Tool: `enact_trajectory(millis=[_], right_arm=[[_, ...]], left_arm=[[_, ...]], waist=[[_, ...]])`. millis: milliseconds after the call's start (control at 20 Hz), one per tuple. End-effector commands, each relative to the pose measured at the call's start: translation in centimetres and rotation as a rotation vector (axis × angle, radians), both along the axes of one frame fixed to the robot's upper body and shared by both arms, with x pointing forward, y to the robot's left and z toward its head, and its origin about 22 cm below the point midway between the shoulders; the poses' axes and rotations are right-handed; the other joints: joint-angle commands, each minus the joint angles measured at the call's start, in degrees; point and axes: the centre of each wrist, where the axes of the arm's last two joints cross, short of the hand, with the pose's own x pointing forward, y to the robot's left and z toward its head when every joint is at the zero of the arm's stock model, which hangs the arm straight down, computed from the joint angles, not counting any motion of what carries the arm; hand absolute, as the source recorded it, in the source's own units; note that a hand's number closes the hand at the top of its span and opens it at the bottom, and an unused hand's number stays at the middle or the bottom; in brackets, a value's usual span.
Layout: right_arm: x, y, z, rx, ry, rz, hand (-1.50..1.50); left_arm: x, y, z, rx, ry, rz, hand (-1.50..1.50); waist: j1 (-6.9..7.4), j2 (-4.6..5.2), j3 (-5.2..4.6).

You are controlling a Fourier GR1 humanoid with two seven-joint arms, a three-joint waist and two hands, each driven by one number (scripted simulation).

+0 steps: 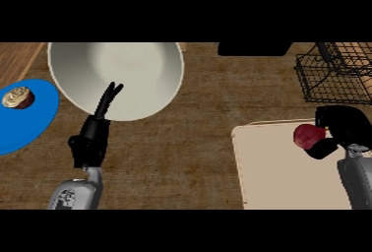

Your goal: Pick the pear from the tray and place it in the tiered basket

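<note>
**Pear [308, 134] grasped at the tray [280, 172]**

The right hand [343, 124] curls round the red pear at the tray's far edge, near the wire basket [335, 74]. The left hand [93, 134] hangs with fingers straight over the white bowl [123, 64]. A cupcake [17, 97] sits on the blue plate [33, 125].

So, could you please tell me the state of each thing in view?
pear: gripped at the tray's far end.
right hand: fingers curled round the pear.
left hand: open, fingers straight, holding nothing.
tiered basket: upright, without the pear.
blue plate: carries a cupcake.
white bowl: standing on the counter.
</note>
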Motion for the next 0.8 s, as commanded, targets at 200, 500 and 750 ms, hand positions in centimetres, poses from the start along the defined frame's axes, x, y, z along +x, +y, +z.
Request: enact_trajectory(millis=[200, 500, 750], right_arm=[[0.8, -0.5, 12.2, -0.027, -0.25, -0.085, 1.5], [-1.3, -0.2, 21.8, 0.061, -0.335, -0.107, 1.5], [-2.3, -2.2, 26.0, 0.106, -0.359, -0.133, 1.5]], left_arm=[[-0.5, 0.1, -0.7, -0.002, 0.005, 0.009, 0.0], [-0.9, 0.4, -0.1, -0.006, 0.0, 0.005, 0.0], [-1.1, -0.2, 1.1, -0.008, 0.009, 0.007, 0.0]], waist=[[-0.64, -0.14, 0.12], [-0.55, -0.21, 0.12], [-0.35, -0.16, 0.16]])
